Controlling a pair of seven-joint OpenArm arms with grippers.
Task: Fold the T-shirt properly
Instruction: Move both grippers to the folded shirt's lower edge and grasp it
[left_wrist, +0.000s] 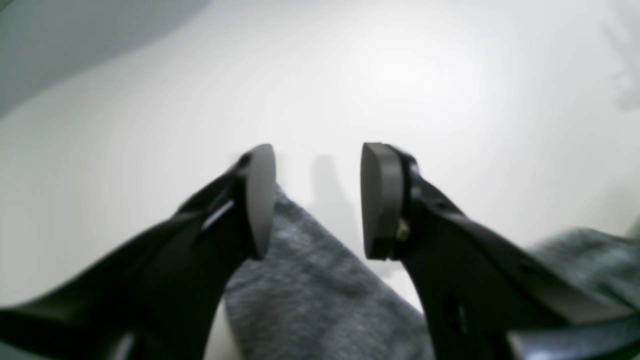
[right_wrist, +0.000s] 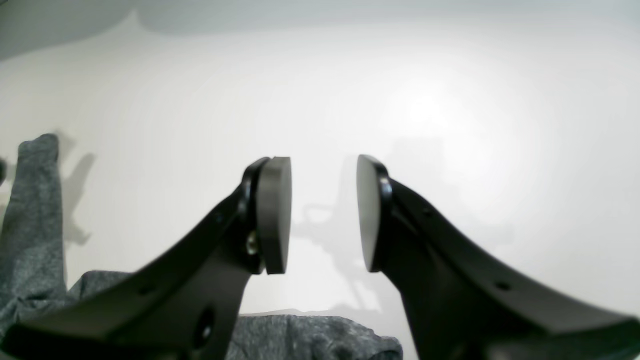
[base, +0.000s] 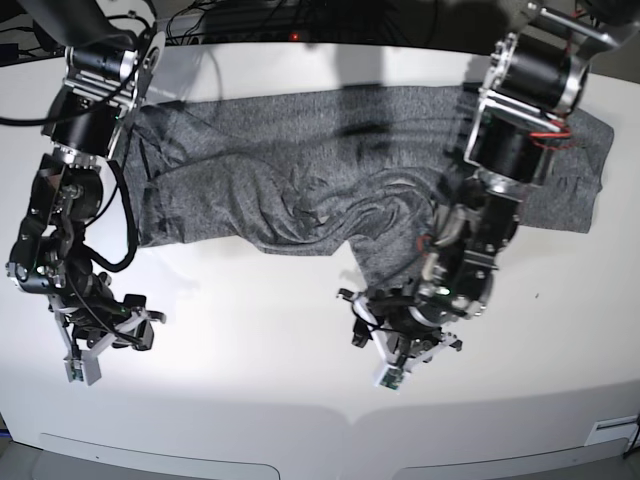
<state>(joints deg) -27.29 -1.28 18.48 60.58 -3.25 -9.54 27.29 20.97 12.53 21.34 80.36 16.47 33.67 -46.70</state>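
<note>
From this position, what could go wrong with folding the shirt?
1. The shirt lies bunched and wrinkled in the middle, so a fold made now would probably trap creases.
2. The left gripper is open above the sleeve end; closing here may pinch only the edge, which could slip out.
3. The right gripper is open over the bare table, with the cloth off to its side, so closing here would likely catch nothing.

The white table (base: 300, 400) is very bright, with a big shiny glare patch near its front in the base view. The left wrist view looks soft and blurry, but the right one is mostly sharp. Faint grey shadows fall on the table behind the dark fingers (right_wrist: 274, 215).
</note>
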